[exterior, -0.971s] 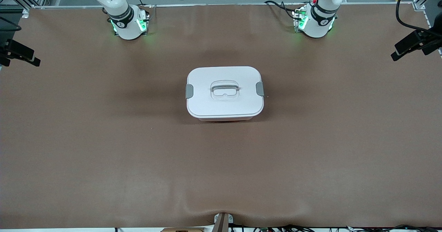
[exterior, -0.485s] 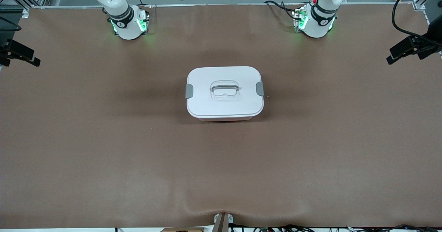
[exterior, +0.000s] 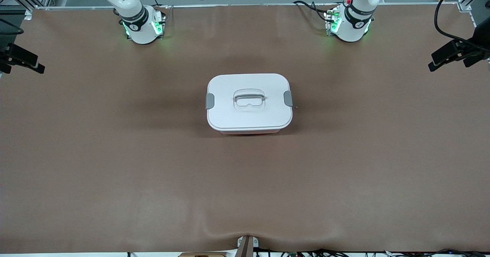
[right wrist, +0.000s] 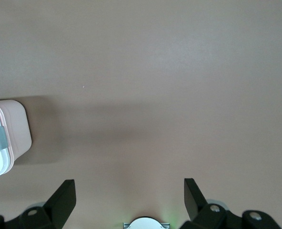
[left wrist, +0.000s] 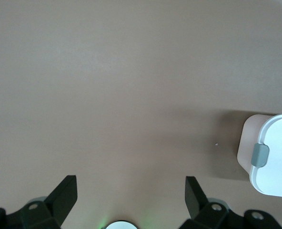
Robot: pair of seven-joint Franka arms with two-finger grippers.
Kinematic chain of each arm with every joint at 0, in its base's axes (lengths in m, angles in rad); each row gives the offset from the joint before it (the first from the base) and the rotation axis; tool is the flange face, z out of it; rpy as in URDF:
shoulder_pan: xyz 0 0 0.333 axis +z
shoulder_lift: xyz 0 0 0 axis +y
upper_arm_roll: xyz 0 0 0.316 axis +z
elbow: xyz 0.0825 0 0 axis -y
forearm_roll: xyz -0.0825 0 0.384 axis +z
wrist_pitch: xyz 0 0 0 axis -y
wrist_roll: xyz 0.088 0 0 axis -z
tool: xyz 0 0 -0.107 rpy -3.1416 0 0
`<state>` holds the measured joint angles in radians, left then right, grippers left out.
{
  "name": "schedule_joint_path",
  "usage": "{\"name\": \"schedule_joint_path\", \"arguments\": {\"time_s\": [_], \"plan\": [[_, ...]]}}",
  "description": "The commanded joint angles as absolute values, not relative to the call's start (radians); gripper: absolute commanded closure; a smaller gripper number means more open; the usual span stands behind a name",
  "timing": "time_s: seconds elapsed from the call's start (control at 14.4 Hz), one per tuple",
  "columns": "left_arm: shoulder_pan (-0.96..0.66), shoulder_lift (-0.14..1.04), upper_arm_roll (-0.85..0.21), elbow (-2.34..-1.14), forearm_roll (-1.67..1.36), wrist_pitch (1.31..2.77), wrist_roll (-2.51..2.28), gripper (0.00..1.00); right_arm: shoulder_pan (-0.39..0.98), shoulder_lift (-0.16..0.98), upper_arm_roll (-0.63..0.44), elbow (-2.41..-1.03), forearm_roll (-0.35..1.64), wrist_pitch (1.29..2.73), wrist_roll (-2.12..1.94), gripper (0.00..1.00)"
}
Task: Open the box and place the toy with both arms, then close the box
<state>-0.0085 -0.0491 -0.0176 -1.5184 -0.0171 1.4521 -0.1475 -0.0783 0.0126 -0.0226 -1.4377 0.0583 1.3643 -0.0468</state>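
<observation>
The box (exterior: 249, 103) sits shut in the middle of the table, its white lid held by two grey side clips (exterior: 209, 101) and its handle (exterior: 249, 98) lying in a recess. One end of the box (left wrist: 269, 162) with a clip shows in the left wrist view. The other end of the box (right wrist: 3, 143) shows in the right wrist view. My left gripper (left wrist: 130, 183) hangs open and empty, high over the left arm's end of the table (exterior: 436, 61). My right gripper (right wrist: 129, 186) waits open and empty over the right arm's end (exterior: 36, 65). The toy is out of view.
A brown mat (exterior: 115, 165) covers the whole table. The two arm bases (exterior: 142, 26) (exterior: 350, 24) stand with green lights at the edge farthest from the front camera. Cables and a small mount (exterior: 247, 245) lie along the nearest edge.
My left gripper has drifted a little lower. The right gripper and the box have not moved.
</observation>
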Motion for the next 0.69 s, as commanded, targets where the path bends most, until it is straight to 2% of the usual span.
{"name": "schedule_joint_path", "arguments": {"time_s": [0.0, 0.62], "plan": [[-0.017, -0.052, -0.012, -1.534, 0.003, 1.483, -0.1, 0.0, -0.083, 0.014, -0.02, -1.434, 0.074, 1.358, -0.048, 0.0], [-0.008, -0.028, -0.014, -1.528, -0.008, 1.496, -0.066, 0.0, -0.083, 0.014, -0.02, -1.434, 0.074, 1.358, -0.048, 0.0]]}}
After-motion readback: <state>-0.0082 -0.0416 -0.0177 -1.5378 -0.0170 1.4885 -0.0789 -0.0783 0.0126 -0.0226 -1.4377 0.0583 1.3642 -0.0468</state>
